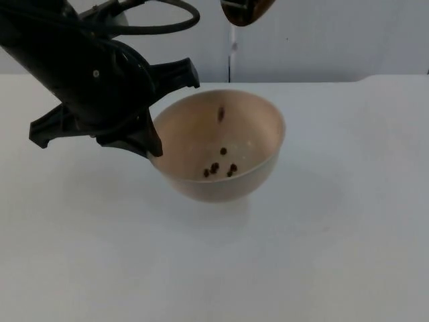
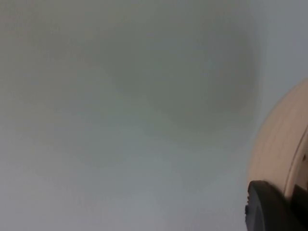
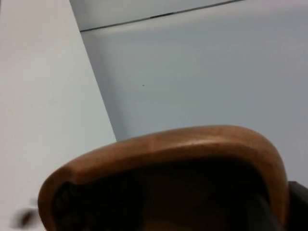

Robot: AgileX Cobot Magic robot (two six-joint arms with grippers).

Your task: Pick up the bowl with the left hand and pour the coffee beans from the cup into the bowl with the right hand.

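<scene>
We see the left pincer (image 1: 153, 127) clamped on the near-left rim of the bowl (image 1: 218, 146), one finger inside the wall and the other outside it. The bowl is a pale beige one, held above the white table (image 1: 322, 255) and tipped slightly, its mouth open toward the top camera. A faint shadow lies on the table just under it. At the bottom of the bowl we count a small cluster of dark coffee beans (image 1: 220, 166), and one more bean (image 1: 220, 115) shows as a blurred streak against the far inner wall, in mid-air or just landing.

Above the bowl, at the upper edge of the top view, we see the brown wooden cup (image 1: 245, 11) in front of the grey partition wall (image 1: 335, 40). In the right wrist view its rounded rim (image 3: 168, 144) arches across, tilted, with a dark hollow beneath. A black fingertip (image 3: 297, 192) of the right pincer stands beside the cup's rim; we cannot tell whether that pincer is apart or together.

In the left wrist view we see the bowl's outer wall (image 2: 284, 144) with a black fingertip (image 2: 269, 207) pressed against it.

We find no brand, label or writing on anything.
</scene>
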